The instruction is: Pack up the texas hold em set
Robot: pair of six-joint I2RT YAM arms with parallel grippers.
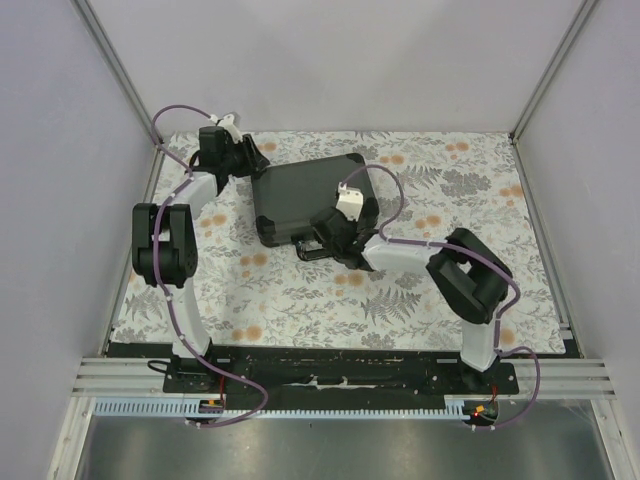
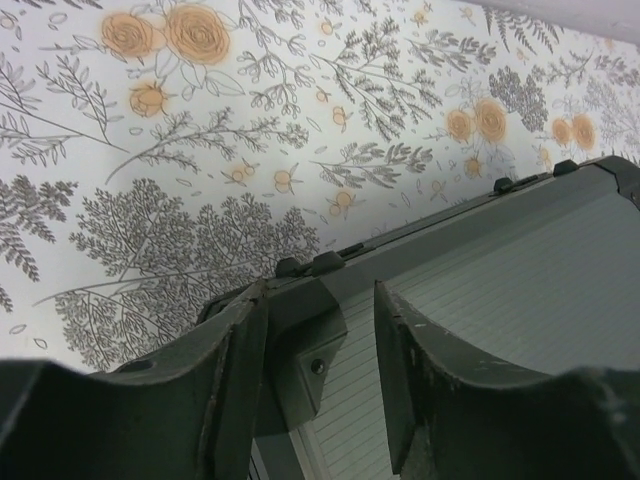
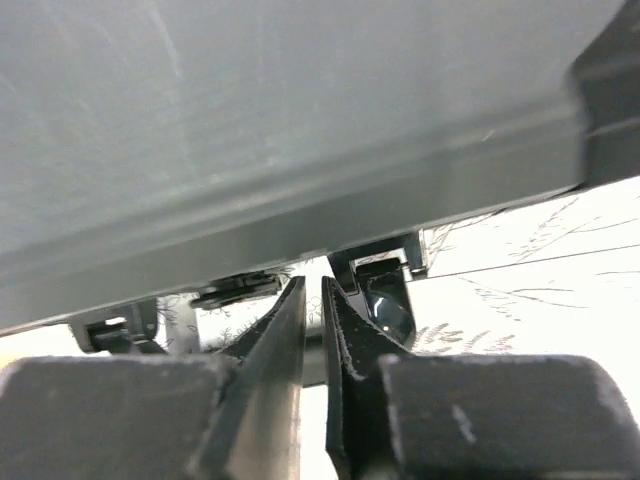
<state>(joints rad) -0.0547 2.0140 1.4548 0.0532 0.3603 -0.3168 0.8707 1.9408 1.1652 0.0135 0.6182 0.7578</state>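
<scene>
closed briefcase point(image 1: 305, 195) on floral table point(image 1: 400, 290) | open left gripper point(image 2: 320, 390) astride its corner | almost closed, empty right gripper point(image 3: 313, 320) at its front edge

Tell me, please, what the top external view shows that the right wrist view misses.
Only the top external view shows the whole closed briefcase and the left end effector at its far left corner. Only the right wrist view shows the right end effector, fingers nearly together, beside a black fitting under the briefcase edge. Both show the briefcase and floral cover.
</scene>
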